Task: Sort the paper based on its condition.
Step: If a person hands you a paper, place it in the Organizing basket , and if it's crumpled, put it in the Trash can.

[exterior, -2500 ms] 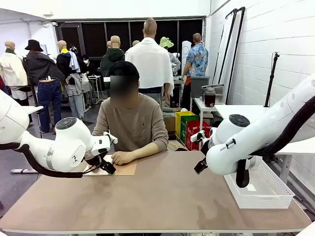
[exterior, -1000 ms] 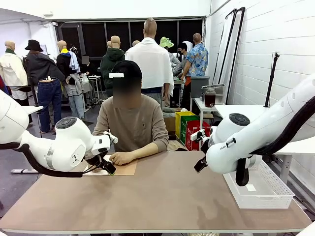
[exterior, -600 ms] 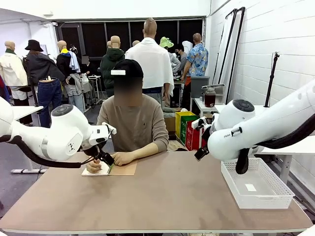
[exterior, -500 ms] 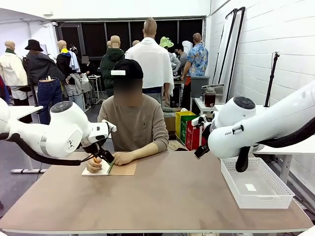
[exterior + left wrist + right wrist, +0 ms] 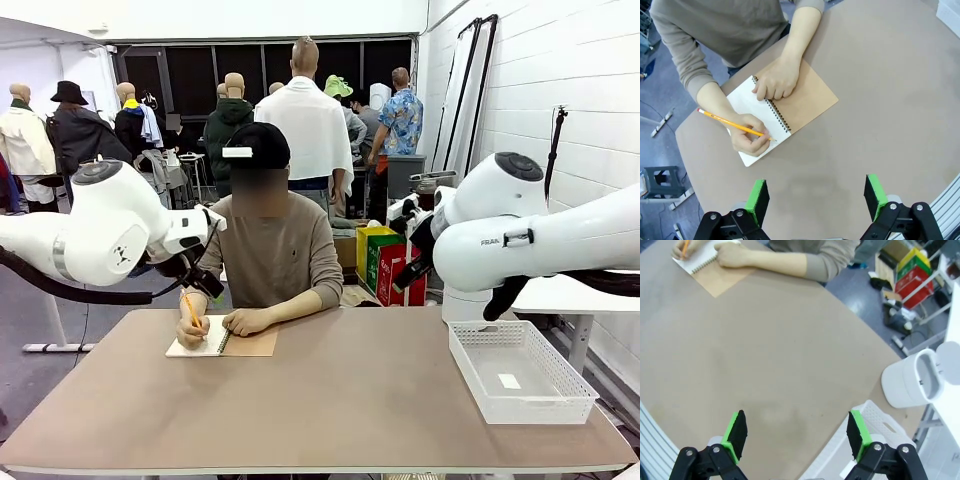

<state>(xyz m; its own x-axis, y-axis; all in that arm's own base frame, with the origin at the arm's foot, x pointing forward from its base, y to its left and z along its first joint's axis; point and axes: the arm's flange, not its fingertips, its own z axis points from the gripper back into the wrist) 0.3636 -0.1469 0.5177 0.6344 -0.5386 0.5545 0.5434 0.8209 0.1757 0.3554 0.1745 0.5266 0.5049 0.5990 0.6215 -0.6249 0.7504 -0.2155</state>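
Front view: a white lattice basket (image 5: 540, 408) sits at the near right of the table (image 5: 340, 400), with one small white slip (image 5: 509, 381) on its floor. At the far side, left of centre, a person's hand (image 5: 193, 331) pencils on the white page (image 5: 195, 347) of an open spiral notebook (image 5: 252, 344). The left gripper (image 5: 815, 186) hangs high above that notebook. The right gripper (image 5: 796, 421) hangs high over the table near the basket. Both have their fingers spread wide, holding nothing.
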